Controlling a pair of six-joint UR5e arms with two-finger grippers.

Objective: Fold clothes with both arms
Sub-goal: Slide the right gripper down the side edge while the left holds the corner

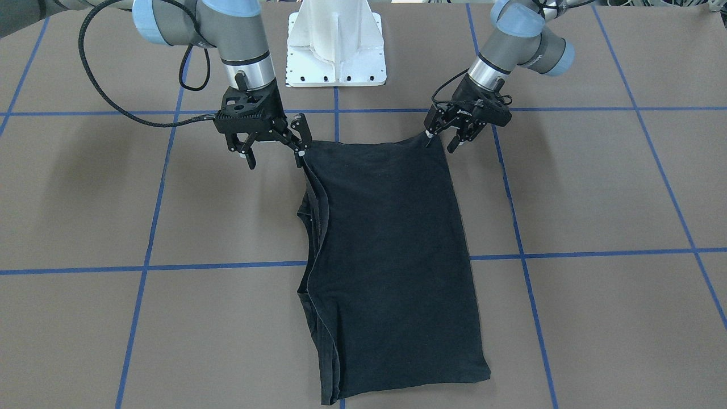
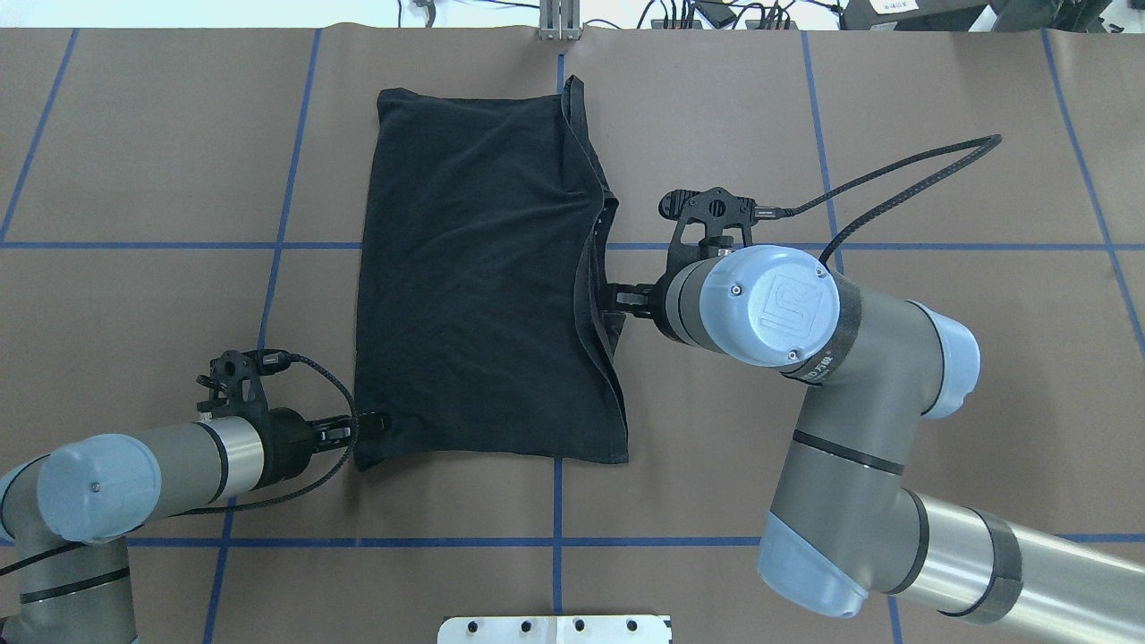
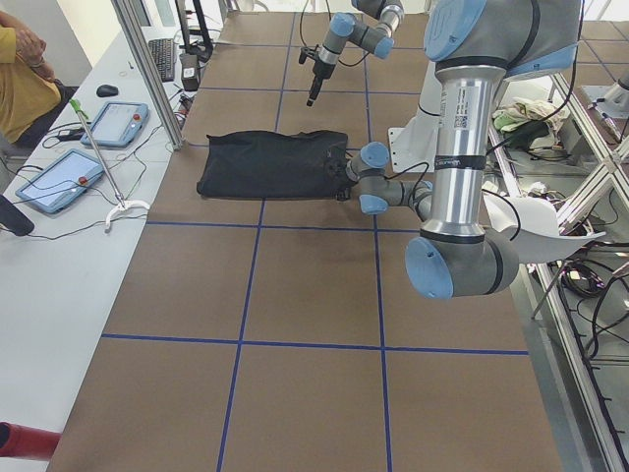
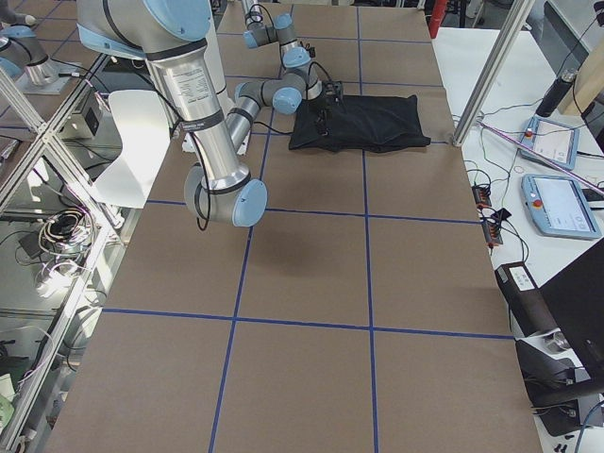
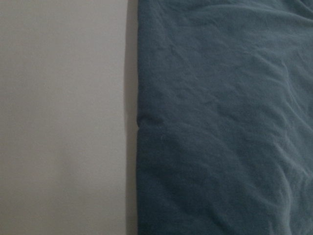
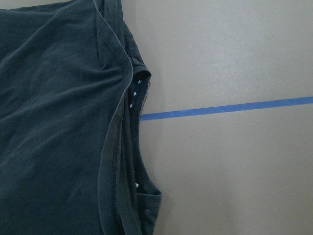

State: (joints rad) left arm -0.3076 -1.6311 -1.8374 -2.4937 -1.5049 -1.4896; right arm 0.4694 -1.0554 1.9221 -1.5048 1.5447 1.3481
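Because it is thin cotton, the shirt (image 2: pixel 474 268) should be light and limp, and its layers may slide apart, so the corners and hemmed edges look like the safest places to pinch. It lies flat on the table (image 2: pixel 134 313), folded into a long strip. The left gripper (image 1: pixel 441 142) sits low at the strip's corner nearest the robot, fingers parted, holding nothing. The right gripper (image 1: pixel 275 159) hovers wide apart above the layered side. No container shows.

Black T-shirt (image 1: pixel 392 255), brown table (image 1: pixel 596 187) crossed by blue lines (image 1: pixel 216 265)
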